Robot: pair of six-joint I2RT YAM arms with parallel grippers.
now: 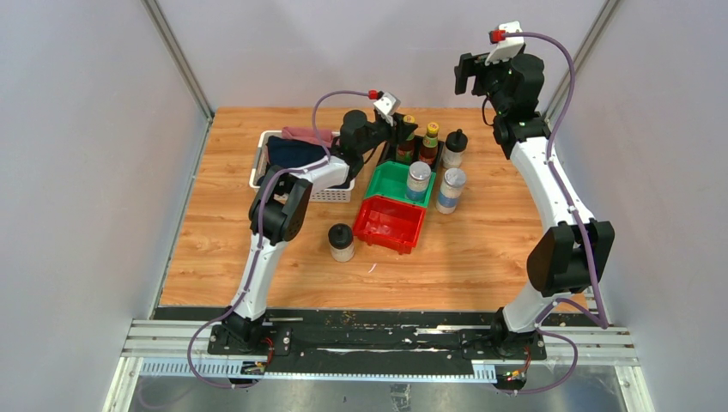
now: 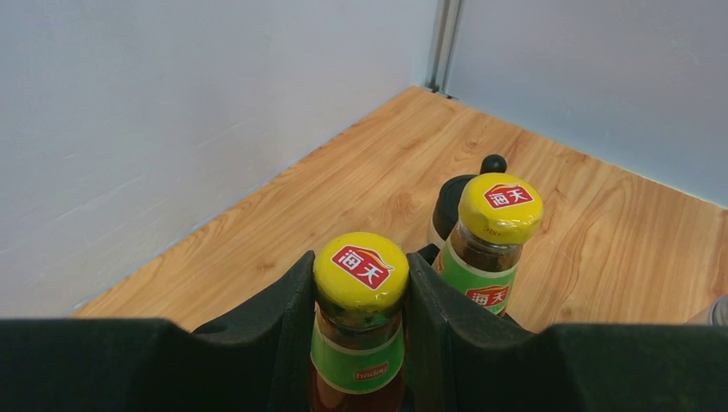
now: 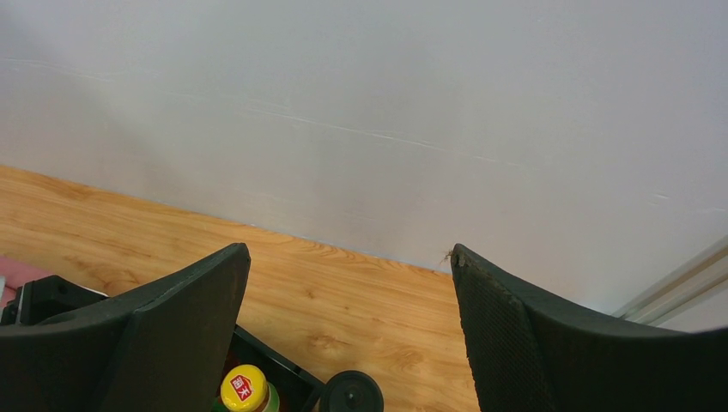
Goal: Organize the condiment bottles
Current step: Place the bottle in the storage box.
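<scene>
Left fingers (image 2: 275, 335): clamped on yellow-capped sauce bottle (image 2: 360, 283), far centre, at black bin (image 3: 273, 359); second sauce bottle (image 2: 500, 215) just right. Right fingers (image 3: 172, 318): apart, raised at far right. One shaker (image 1: 418, 180) in green bin (image 1: 386, 182).

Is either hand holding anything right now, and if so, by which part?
The left hand grips a yellow-capped sauce bottle at its top, the fingers pressing either side of the cap and neck. The right hand is open and holds nothing.

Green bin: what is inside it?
One silver-lidded shaker stands at the right end of the green bin. The rest of its visible floor is bare; the patch beneath the shaker is covered.
</scene>
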